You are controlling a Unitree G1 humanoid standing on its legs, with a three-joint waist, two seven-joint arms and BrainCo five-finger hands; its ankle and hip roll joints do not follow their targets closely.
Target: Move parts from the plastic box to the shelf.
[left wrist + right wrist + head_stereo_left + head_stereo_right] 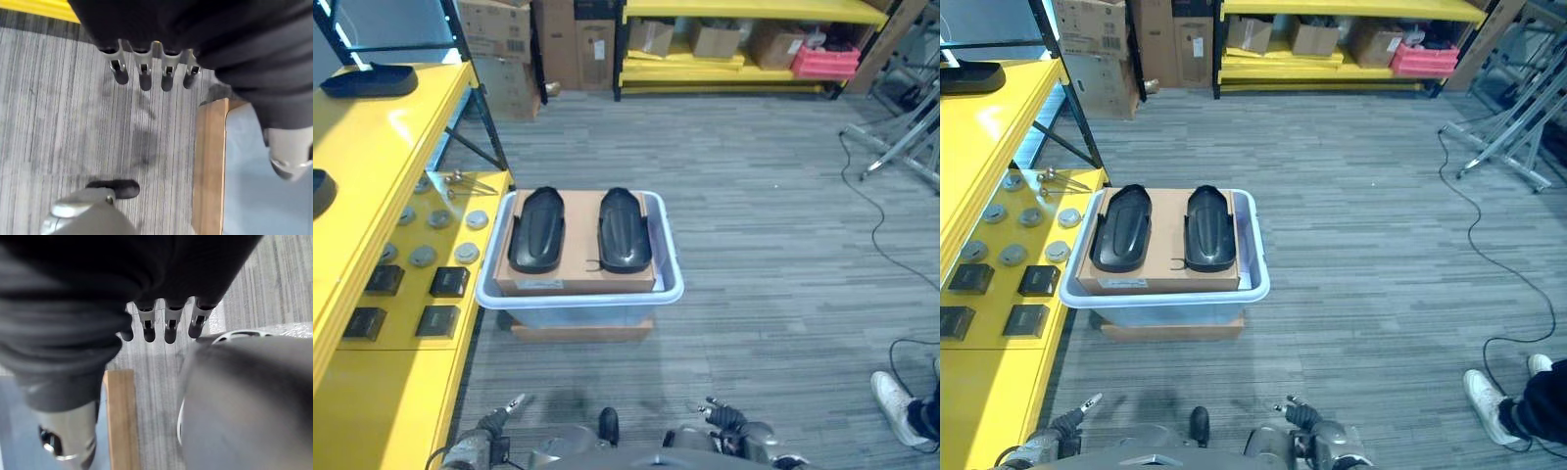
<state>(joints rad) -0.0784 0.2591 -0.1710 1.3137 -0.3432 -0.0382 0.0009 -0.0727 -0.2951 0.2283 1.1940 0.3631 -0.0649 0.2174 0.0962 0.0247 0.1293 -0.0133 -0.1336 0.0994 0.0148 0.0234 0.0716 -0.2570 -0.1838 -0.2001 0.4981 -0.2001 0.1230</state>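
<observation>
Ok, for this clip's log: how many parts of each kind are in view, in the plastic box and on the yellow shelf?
Long black shell parts: 4, two on the cardboard in the plastic box, two on the shelf top
Round grey discs on the lower shelf: 7
Small black blocks on the lower shelf: 4
Total: 15

Place: a warehouse or factory storeroom.
Shelving: yellow shelf [382, 186] with black steel uprights along the left, and a second yellow rack [744, 69] at the far wall.
Stock: cardboard boxes [499, 44] on the floor and on the far rack, with a red crate [824, 62] beside them.
Parts: grey discs [440, 219] and black blocks [448, 282] laid out in rows on the shelf.
Floor: grey striped flooring [754, 215].
</observation>
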